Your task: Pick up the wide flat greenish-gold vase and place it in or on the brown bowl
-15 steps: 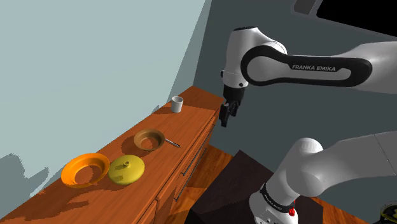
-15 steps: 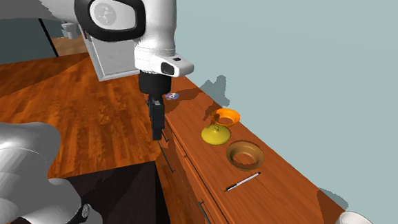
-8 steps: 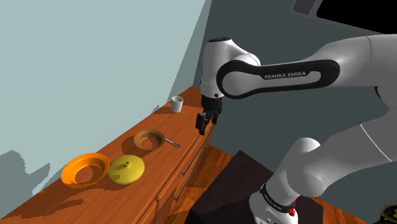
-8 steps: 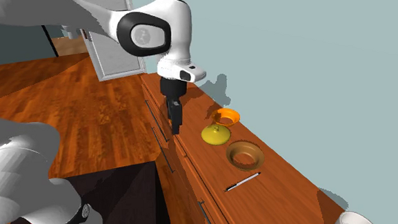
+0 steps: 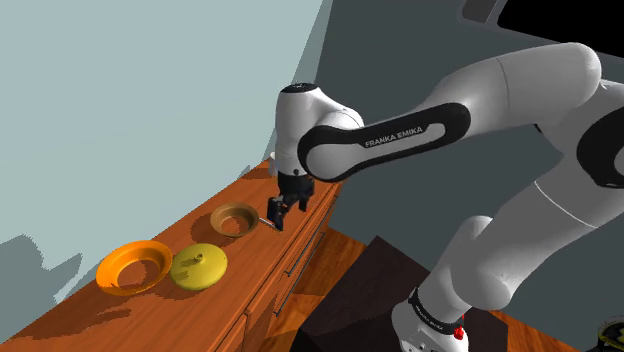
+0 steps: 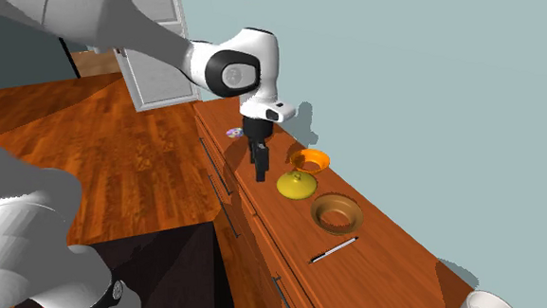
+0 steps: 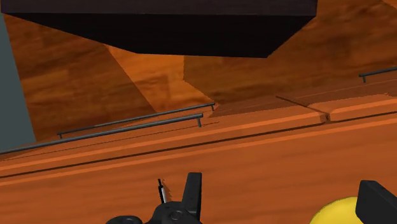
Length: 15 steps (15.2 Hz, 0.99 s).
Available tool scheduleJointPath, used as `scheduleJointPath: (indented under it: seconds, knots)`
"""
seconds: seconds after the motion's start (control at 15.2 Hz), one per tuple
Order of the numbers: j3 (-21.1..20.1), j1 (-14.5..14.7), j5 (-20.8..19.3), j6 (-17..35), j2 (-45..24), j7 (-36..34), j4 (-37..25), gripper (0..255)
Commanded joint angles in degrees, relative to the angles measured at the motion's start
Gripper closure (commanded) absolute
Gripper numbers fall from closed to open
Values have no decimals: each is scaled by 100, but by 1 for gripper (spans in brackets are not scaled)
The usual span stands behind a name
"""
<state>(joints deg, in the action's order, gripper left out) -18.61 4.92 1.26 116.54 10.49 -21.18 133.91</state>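
The wide flat greenish-gold vase [image 5: 198, 266] [image 6: 298, 183] sits on the wooden counter [image 5: 205, 315], between an orange bowl [image 5: 134, 266] [image 6: 312, 160] and the brown bowl [image 5: 234, 218] [image 6: 337, 212]. My black gripper [image 5: 275, 212] [image 6: 259, 168] hangs above the counter's front part, beside the brown bowl in the shoulder view and apart from the vase. Its fingers [image 7: 193, 191] stand apart with nothing between them, so it is open. In the wrist view the vase's yellow edge [image 7: 334, 213] shows by the other finger.
A thin pen [image 5: 272, 225] [image 6: 334, 249] [image 7: 163, 189] lies by the brown bowl. A white cup [image 6: 487, 302] stands at the counter's end, a small disc [image 6: 235, 133] at the other. Drawer handles [image 7: 133, 124] line the front; my dark stand [image 5: 360, 290] is below.
The arm has swung from beyond the counter's front edge to over the counter and come lower, nearer the bowls and vase. The gripper stays open; the objects have not moved.
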Motion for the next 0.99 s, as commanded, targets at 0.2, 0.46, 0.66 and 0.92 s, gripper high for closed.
scheduleJointPath:
  seconds: [0.2,0.46,0.66,0.92]
  knots:
    - [-253,86,-378,524,-1112,-705,-640,0]
    - [-319,253,-790,778,-2002,-1262,-1283,0]
    - [-293,441,-1103,880,-2670,-1641,-1848,0]
    - [-186,752,-1464,909,-3554,-2053,-2720,0]
